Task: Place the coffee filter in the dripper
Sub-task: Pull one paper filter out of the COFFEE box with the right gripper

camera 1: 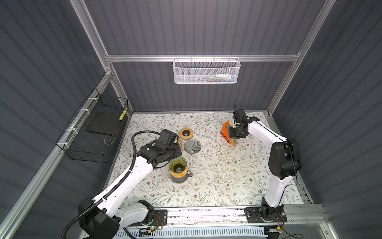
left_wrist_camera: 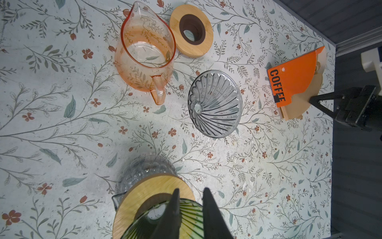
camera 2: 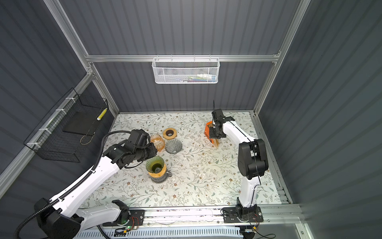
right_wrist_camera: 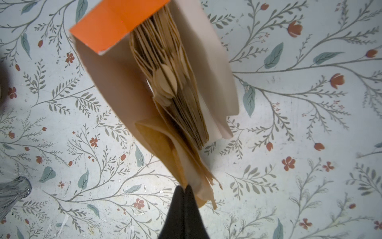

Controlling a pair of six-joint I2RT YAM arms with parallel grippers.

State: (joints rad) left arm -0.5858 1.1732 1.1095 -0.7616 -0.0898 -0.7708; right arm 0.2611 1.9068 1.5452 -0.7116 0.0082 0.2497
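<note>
on the floral table [camera 1: 217, 182] a green dripper [camera 1: 177, 164] is seated upright on a bamboo-collared glass carafe [camera 1: 178, 179]. the left gripper [left_wrist_camera: 191, 189] is set astride the dripper's rim, fingers a little apart; whether the rim is pinched cannot be told. well apart from it, toward the far right, an orange filter box [camera 1: 225, 132] is stood. a brown coffee filter [right_wrist_camera: 163, 147] is seen sticking out of the stack in the box, its edge clamped between the closed fingers of the right gripper [right_wrist_camera: 185, 189].

White links [camera 1: 273, 190], black joints [camera 1: 284, 161] (corrugated hose [camera 1: 133, 149] on left).
</note>
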